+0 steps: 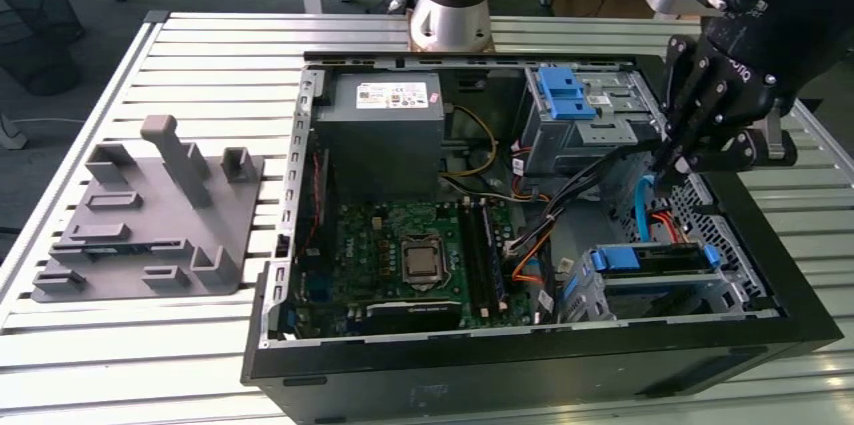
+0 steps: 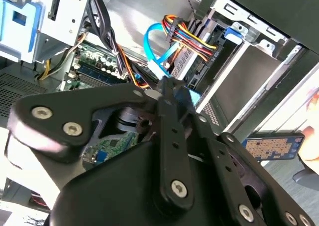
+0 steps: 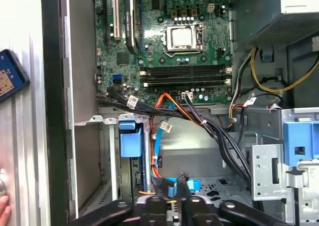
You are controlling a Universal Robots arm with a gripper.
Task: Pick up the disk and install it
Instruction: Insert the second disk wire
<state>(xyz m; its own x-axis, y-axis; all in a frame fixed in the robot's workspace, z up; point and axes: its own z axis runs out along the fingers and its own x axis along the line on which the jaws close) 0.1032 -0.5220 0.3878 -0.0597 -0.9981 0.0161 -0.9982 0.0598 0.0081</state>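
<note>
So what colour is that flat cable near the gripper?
Light blue cable, clearest in the second wrist view.

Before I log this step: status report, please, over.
Gripper shut on blue cable end, above drive bay. Disk sits in bay, blue carrier showing. Black cable bundle runs close beside.

A slatted light-grey metal table [image 1: 200, 345] carries the scene. An open black computer case [image 1: 534, 365] lies on its side directly on the slats, under the gripper [image 1: 674, 160], which hangs over the case's far-right part in the exterior view. A grey plastic fixture [image 1: 147, 230] with upright posts rests on the slats well apart from the gripper, beyond the case's opposite side. The robot arm's base [image 1: 451, 20] stands at the table's far edge.
</note>
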